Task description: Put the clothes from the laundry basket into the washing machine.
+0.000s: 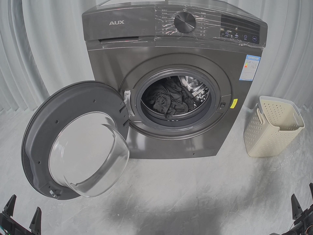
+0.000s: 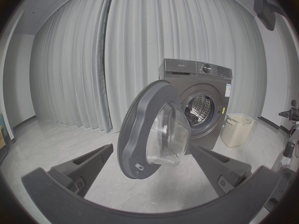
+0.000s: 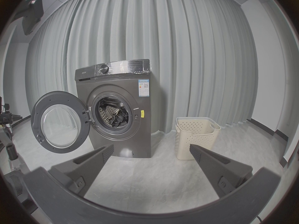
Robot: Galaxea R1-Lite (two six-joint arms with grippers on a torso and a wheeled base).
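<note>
A grey front-loading washing machine [image 1: 169, 49] stands ahead with its round door [image 1: 75, 137] swung wide open to the left. Dark clothes [image 1: 168, 97] lie piled inside the drum. A cream perforated laundry basket [image 1: 272, 126] stands on the floor to the machine's right; its inside looks bare. My left gripper [image 1: 22, 211] is low at the front left, open and holding nothing. My right gripper [image 1: 303, 201] is low at the front right, also open with nothing between its fingers [image 3: 218, 168]. Both are well short of the machine.
Grey marble-look floor [image 1: 182, 193] stretches between me and the machine. Pale pleated curtains [image 1: 49, 33] hang behind. The open door [image 2: 149, 131] juts out toward my left side, close in front of the left gripper [image 2: 152, 159].
</note>
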